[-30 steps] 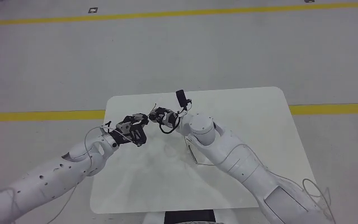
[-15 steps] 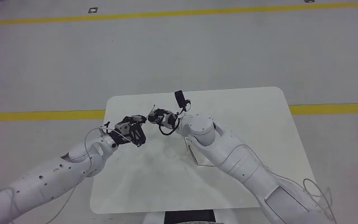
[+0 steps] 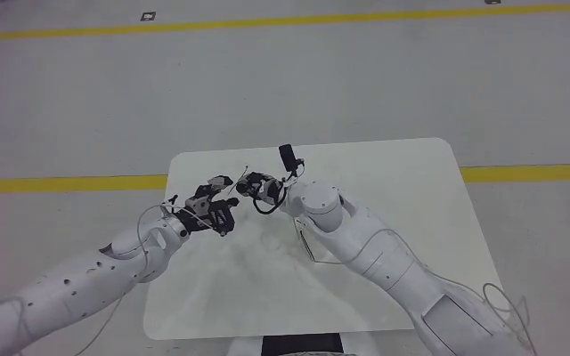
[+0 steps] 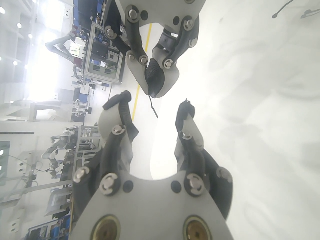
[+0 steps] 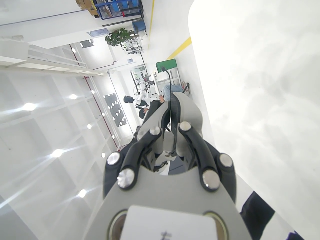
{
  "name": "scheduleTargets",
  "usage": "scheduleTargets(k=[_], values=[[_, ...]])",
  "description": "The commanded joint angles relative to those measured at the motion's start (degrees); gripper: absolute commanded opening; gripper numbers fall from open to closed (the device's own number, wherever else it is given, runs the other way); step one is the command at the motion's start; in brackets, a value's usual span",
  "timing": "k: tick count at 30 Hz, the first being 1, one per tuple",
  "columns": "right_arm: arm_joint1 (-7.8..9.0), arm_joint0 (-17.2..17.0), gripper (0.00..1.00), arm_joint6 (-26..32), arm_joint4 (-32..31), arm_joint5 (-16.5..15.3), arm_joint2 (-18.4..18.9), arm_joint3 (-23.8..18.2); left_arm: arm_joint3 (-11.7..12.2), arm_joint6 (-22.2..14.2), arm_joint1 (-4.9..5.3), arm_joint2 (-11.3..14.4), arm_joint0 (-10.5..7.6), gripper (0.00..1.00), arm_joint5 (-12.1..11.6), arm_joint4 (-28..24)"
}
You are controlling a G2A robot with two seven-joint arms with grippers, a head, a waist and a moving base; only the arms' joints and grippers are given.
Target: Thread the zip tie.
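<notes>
**Table**: white, with rounded corners. Both claws hang above it near its far-left corner, so the threading is evidently meant to be done in the air, not on the surface.

**Right claw**: fingers pressed together on the zip tie, tips facing the left claw head-on and just short of it. The tight pinch probably keeps the thin strip from twisting while the other claw works on it.

**Left claw**: fingers spread wide, holding nothing, with one fingertip on each side of the strip's free end. It appears placed so that closing would catch that end.

**Zip tie**: a thin black strip clamped at the right claw's tips, clear of the table. A short end sticks out of the pinch and points, slightly slanted, into the gap of the left claw; it lies between the fingertips and touches neither. In the top view a longer part leaves the same pinch and slants away from both claws toward the table's far edge. The long axis therefore runs obliquely to the line on which the claws face each other. Whether the far end carries the head is too small to tell.
</notes>
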Motion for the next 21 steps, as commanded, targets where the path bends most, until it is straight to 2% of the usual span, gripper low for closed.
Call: scheduleTargets(k=[1,14,21], values=[[-0.02,0.1,0.00,0.0,0.1,0.0,-0.3,0.1,0.2,0.1,-0.06,0.1,-0.13,0.48,0.1,0.0],[-0.11,1.0,0.00,-1.0,1.0,0.0,-1.6,1.1,0.4,0.6,-0.59,0.4,-0.39,0.33,0.3,0.0],[0.01,1.4,0.00,-2.1,0.6,0.0,-2.5,1.3,0.4,0.4,-0.73,0.6,-0.34,0.28,0.5,0.0]])
